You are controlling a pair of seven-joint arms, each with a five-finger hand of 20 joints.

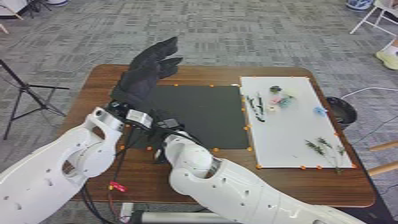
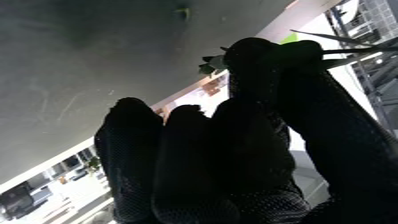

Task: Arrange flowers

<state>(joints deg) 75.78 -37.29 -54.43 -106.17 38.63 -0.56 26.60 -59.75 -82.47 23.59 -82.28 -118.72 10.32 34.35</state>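
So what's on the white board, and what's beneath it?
On the white board lie a pink flower, a blue flower, slender dark pieces and, nearer the robot, leafy sprigs. It covers the tabletop beneath, so anything there can't be seen.

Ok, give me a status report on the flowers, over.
Right robot hand pinching leafy stem. Left robot hand open. Wrists close together, possible snag.

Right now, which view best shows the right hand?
The right wrist view: right hand close up, pinching a leafy sprig. In the head view, its arm ends amid dark parts near the left hand.
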